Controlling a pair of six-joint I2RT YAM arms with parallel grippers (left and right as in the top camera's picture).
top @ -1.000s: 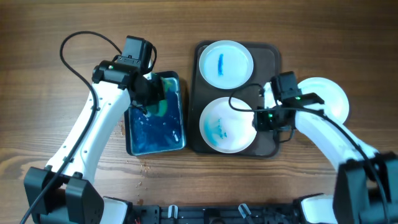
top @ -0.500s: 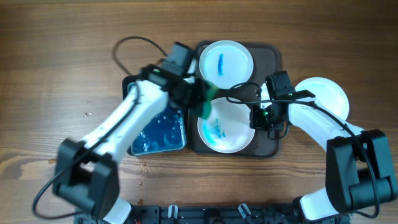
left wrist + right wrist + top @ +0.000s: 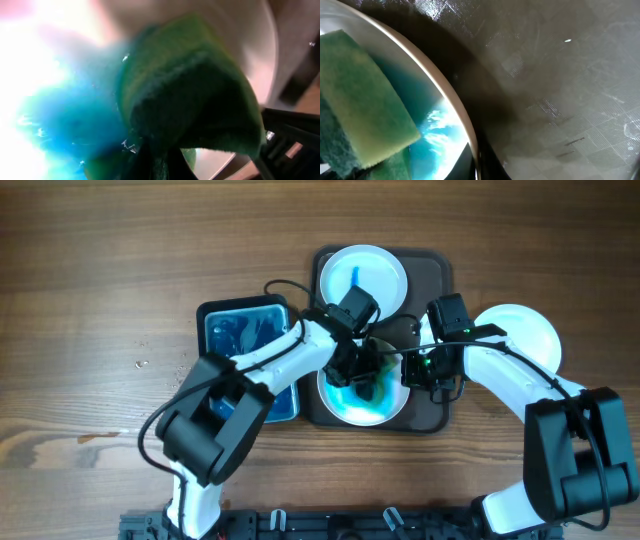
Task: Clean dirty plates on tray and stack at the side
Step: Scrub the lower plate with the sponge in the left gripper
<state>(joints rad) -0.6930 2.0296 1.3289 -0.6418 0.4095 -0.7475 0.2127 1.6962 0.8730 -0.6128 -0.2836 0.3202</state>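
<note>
I am scrubbing the tray's (image 3: 440, 416) plate (image 3: 345, 408) nearer the counter's front edge.
Left fingers (image 3: 362, 363) are clamping the sponge (image 3: 374, 376) at its centre; right fingers (image 3: 413, 370), shut, are sitting at its right rim.

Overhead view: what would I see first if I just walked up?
Probably the green sponge in the left gripper, pressed on the blue-smeared plate at the near end of the brown tray. Left of that, a black tray of blue liquid catches the eye too.
</note>
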